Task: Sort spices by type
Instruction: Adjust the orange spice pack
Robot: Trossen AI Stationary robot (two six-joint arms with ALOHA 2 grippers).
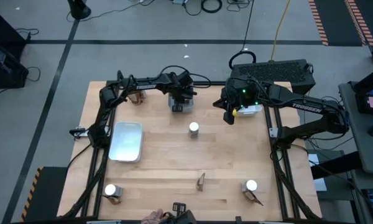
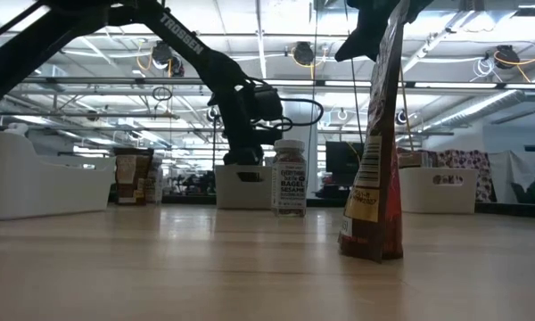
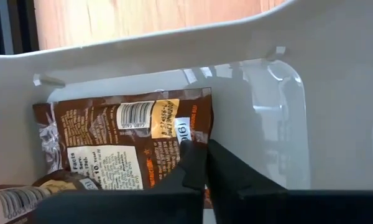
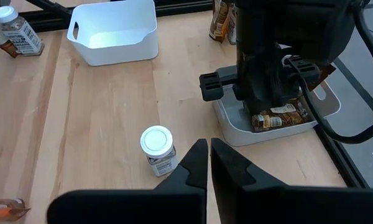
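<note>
Now the left gripper [image 3: 204,163] is sitting pinched together inside a white tray [image 3: 336,81], touching a brown packet [image 3: 124,146]. The right gripper [image 4: 208,163] is hovering closed.

three white-capped jars [image 1: 194,129], about five brown packets [image 1: 201,181] and three trays [image 1: 126,140], counted from overhead.

Packet [image 2: 374,160] top (low view) cut off by frame edge

Right gripper [image 4: 207,163] shut, up over the table. Little white-cap jar [image 4: 158,149] stands nearby. Left arm dips into white tray [image 4: 236,127] w/ brown packets [image 4: 275,118].
</note>
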